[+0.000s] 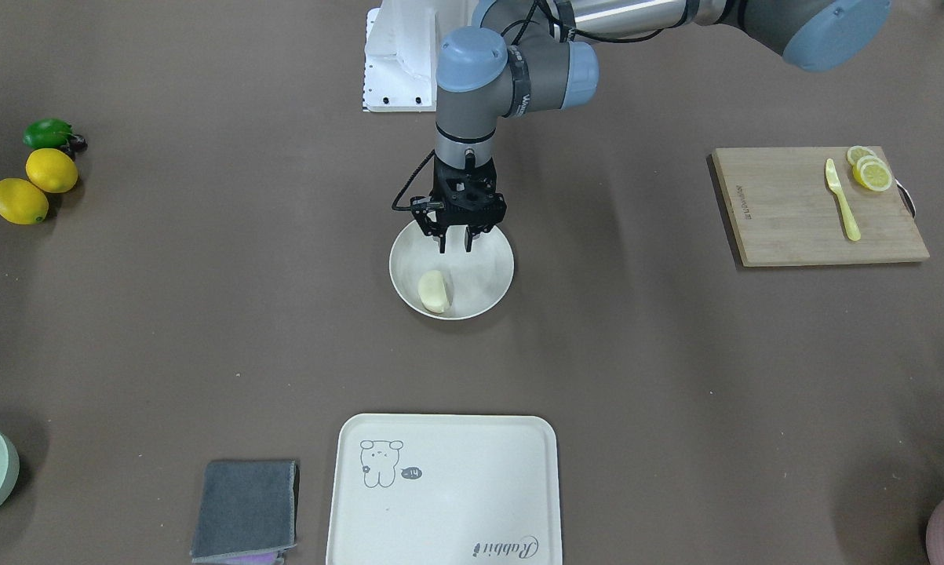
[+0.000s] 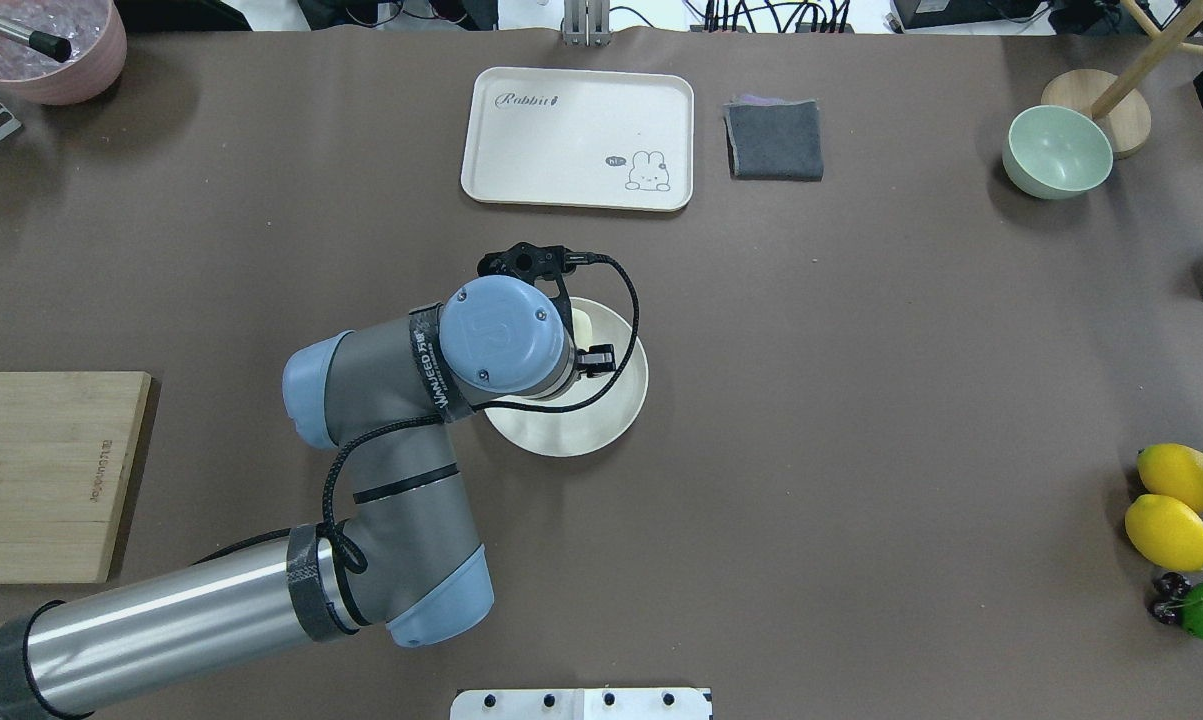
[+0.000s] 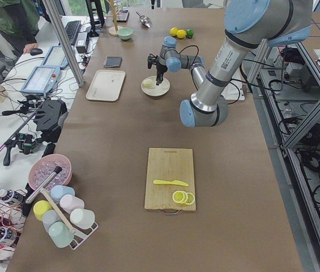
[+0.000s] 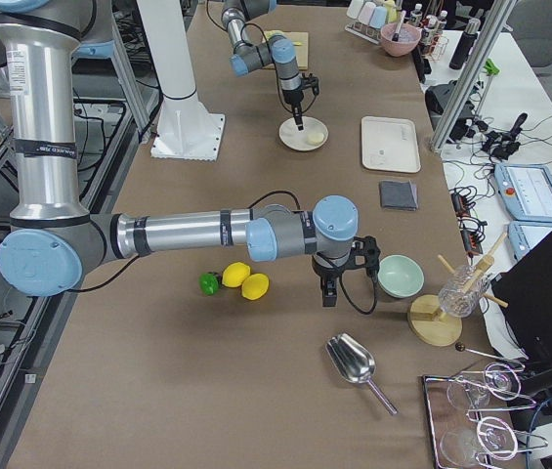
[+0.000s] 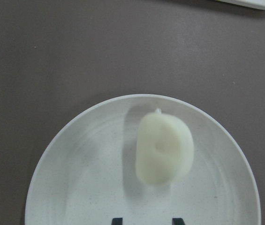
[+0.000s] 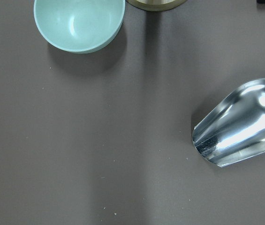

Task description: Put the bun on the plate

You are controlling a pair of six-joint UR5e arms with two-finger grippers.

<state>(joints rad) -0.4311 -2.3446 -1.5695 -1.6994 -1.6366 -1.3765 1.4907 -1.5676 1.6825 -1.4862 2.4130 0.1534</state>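
Note:
The pale cream bun point(image 1: 433, 291) lies on its side on the round cream-white plate point(image 1: 483, 271), on the half nearer the tray. My left gripper point(image 1: 456, 240) hangs open over the plate's robot-side edge, a little above it and clear of the bun. The left wrist view shows the bun point(image 5: 164, 150) free on the plate point(image 5: 80, 183), with both fingertips apart at the bottom edge and nothing between them. My right gripper point(image 4: 329, 290) shows only in the exterior right view, beside the green bowl, and I cannot tell whether it is open or shut.
A cream tray point(image 1: 456, 486) and a folded grey cloth point(image 1: 246, 508) lie beyond the plate. A wooden cutting board point(image 1: 793, 212) holds a yellow knife and lemon slices. Two lemons point(image 1: 36, 184) and a lime sit at the right end. A green bowl point(image 6: 78, 23) and a metal scoop point(image 6: 240, 126) lie below the right wrist.

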